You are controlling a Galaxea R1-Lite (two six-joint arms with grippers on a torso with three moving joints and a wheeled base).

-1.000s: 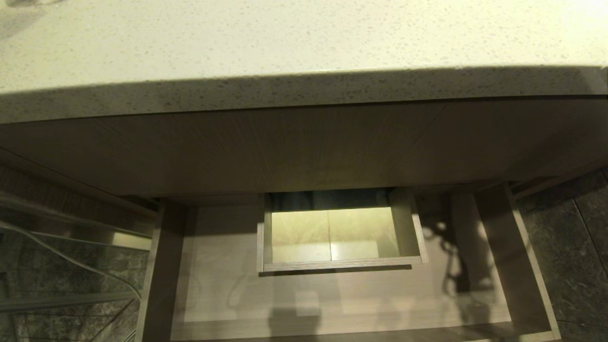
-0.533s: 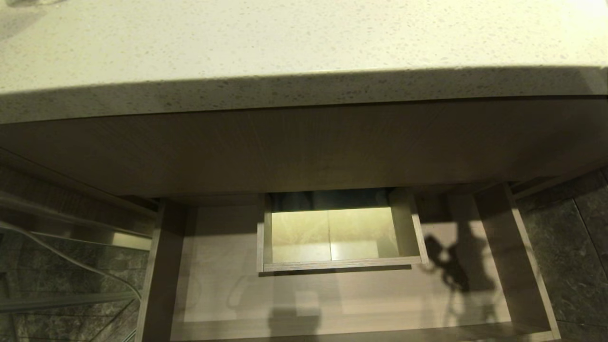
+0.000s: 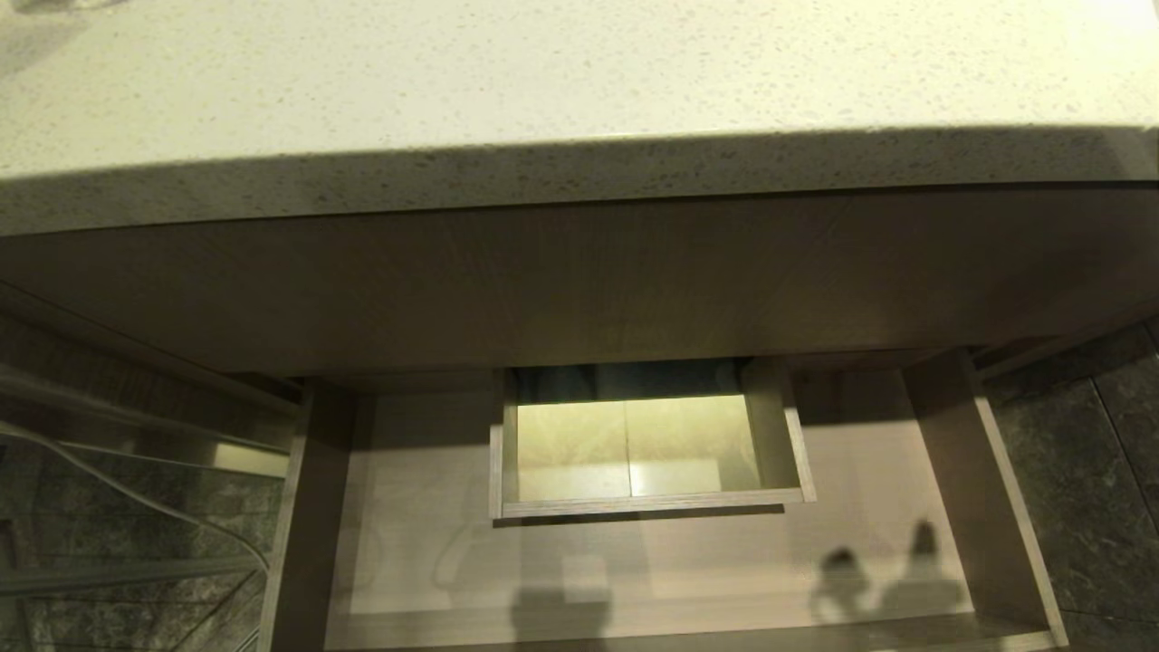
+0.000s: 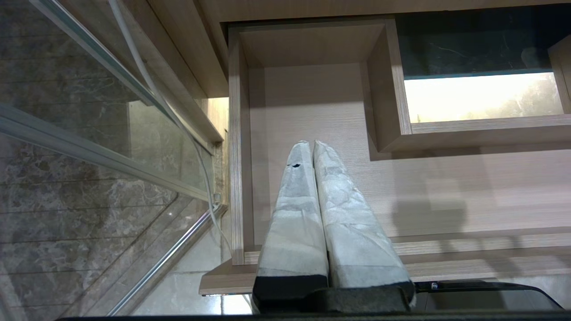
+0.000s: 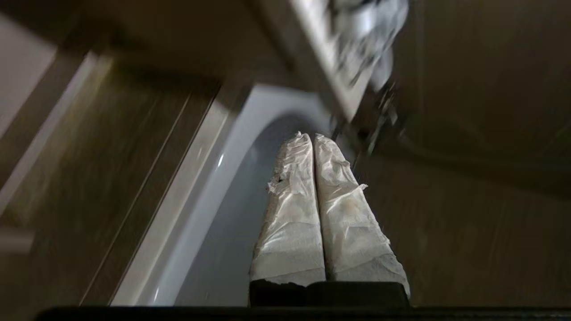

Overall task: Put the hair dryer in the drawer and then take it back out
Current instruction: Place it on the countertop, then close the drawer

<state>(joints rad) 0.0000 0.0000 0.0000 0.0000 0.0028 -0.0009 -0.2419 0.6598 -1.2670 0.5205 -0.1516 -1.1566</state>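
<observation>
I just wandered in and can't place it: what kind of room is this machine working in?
Probably a bathroom. A speckled stone countertop sits over a wide wood-grain drawer pulled open, like a vanity unit, with glass panels and dark marble-look tiles beside it.

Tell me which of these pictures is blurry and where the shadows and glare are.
Right wrist view: background smeared by motion blur, while the shut right pincer stays sharp. Head view: soft shadows on the drawer floor near its front right, and the walled cut-out glows brightly. Left wrist view: sharp, with the cut-out's lit panel washed out beyond the shut left pincer.
</observation>
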